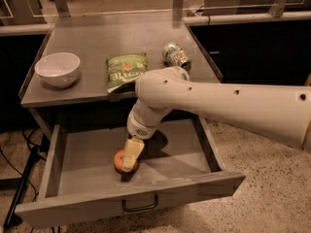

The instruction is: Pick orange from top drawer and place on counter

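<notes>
the top drawer (92, 152) stood pulled out from under the counter (97, 35), its flat grey front panel toward the camera and a dark wire pull handle (140, 207) at the middle of that panel. the orange (118, 159) lay on the drawer floor, left of centre and nearer the front panel than the back. the robot's pale arm (218, 101) came in from the right edge of the view, crossed over the counter's front edge and bent down into the drawer. the gripper (128, 164) was down at the orange, its cream-coloured end covering the fruit's right side, so only the left part of the orange showed. whether the gripper was clenched on the orange or loose beside it could not be told from this view; a dark shadow sat under the fruit and the gripper.

on the counter a white bowl (57, 69) sat near the left edge. a green snack bag (126, 69) lay near the middle, its lower end by the counter's front edge and partly hidden by the arm. a crushed can (175, 56) lay on its side just right of the bag, apart from it. black cables (19, 188) ran along the speckled floor (262, 198) to the left of the drawer.
</notes>
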You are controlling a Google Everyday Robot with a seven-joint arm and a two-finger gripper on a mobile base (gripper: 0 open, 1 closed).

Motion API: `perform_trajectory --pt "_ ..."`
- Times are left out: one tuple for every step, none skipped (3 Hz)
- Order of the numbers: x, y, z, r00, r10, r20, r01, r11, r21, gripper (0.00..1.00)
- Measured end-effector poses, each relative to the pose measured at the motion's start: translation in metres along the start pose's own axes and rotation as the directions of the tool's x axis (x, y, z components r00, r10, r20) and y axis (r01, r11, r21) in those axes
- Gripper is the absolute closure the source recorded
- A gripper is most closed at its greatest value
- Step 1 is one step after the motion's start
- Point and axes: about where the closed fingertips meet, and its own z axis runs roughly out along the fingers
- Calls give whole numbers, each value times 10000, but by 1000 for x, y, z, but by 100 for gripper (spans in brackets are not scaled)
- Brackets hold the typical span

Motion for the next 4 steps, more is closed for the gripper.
perform_trajectory --pt "0 0 0 10000 0 0 0 10000 0 0" --pt "1 5 23 9999 -37 149 44 9990 -452 0" --pt "-1 6 46 9996 -56 279 77 9972 -738 0" --pt "-1 8 59 9991 69 423 -31 9960 -894 0"
